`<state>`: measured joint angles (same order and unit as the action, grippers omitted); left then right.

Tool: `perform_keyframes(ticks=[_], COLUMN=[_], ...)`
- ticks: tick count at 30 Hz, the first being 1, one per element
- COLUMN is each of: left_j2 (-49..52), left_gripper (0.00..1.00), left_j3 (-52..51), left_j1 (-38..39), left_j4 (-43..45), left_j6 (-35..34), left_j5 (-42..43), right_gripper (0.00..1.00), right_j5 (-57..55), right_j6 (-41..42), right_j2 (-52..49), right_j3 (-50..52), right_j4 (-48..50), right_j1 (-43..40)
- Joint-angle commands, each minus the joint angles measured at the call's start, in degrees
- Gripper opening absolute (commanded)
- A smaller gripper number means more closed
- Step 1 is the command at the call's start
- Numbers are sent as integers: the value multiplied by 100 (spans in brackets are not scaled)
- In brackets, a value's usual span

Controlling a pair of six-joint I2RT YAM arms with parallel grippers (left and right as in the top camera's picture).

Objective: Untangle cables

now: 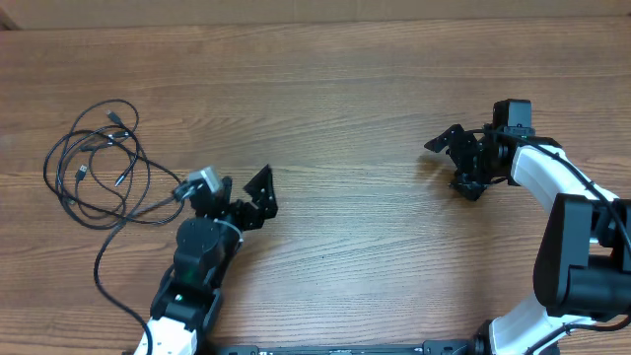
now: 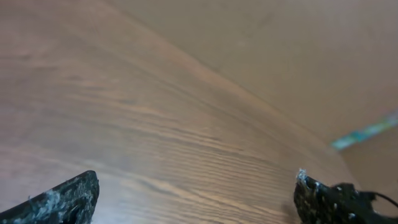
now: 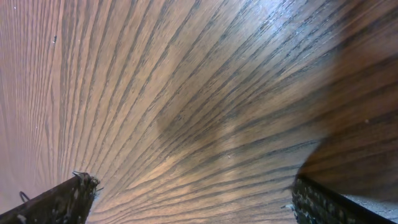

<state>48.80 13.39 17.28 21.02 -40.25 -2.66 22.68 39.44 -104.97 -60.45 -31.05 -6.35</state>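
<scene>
The cables [image 1: 99, 163] lie in a loose tangle of thin black loops on the left of the wooden table [image 1: 345, 108], with small plug tips inside the loops. One strand trails down toward the left arm's base [image 1: 113, 286]. My left gripper [image 1: 260, 195] is to the right of the tangle, open and holding nothing. In the left wrist view the left gripper [image 2: 196, 199] has only bare wood between its fingertips [image 2: 62, 202]. My right gripper [image 1: 452, 165] is far across the table on the right, open and empty. The right wrist view shows the right gripper [image 3: 193, 196] over bare wood grain.
A tan wall [image 1: 315, 10] borders the table's far edge. The left arm [image 1: 192, 266] rises from the bottom edge close to the trailing cable strand. The right arm's white link [image 1: 547, 177] stands at the right side. A teal strip [image 2: 367, 132] marks the wall in the left wrist view.
</scene>
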Motion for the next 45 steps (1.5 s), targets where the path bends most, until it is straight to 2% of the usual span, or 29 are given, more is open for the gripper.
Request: perform_keyframes(ticks=[1,9,14,16,23,24,28,30,37,45], left_j2=[-328,-1209,-1714,-2011,-3698,-3901,-4435,-4861,-4861,-4778], left_gripper=[100,100,100,100,100,100,99,99,100,99], left_j3=[-339,-1283,-1311,-1311,-1311,-1311,-1311,-1307,-1307,-1307], left_j1=[-238,-732,-1043,-1163,-1491,-1543,-1600,-1574,-1488,-1414], left_j4=[131,610,136,-243,-2549,-2524,-2553,-2573,-2553,-2546], left_j6=[-374,-369,-33,192,678,1080,1757,2339,2771,2785], left_j5=[-72,-92,-74,-76,-92,37,166,310,640,498], right_gripper=[100,100,100,100,100,100,100,100,100,100], right_j5=[-334,-334,-334,-334,-334,-334,-334,-334,-334,-334], right_j6=[-42,-42,-44,-42,-44,-44,-42,-42,-42,-42], right_j2=[-343,-343,-343,-343,-343,-343,-343,-343,-343,-343], right_j3=[232,232,234,232,232,232,232,232,232,232], right_j4=[-24,-26,-24,-24,-26,-24,-24,-26,-26,-24], right_j1=[7,7,7,7,7,7,7,7,7,7])
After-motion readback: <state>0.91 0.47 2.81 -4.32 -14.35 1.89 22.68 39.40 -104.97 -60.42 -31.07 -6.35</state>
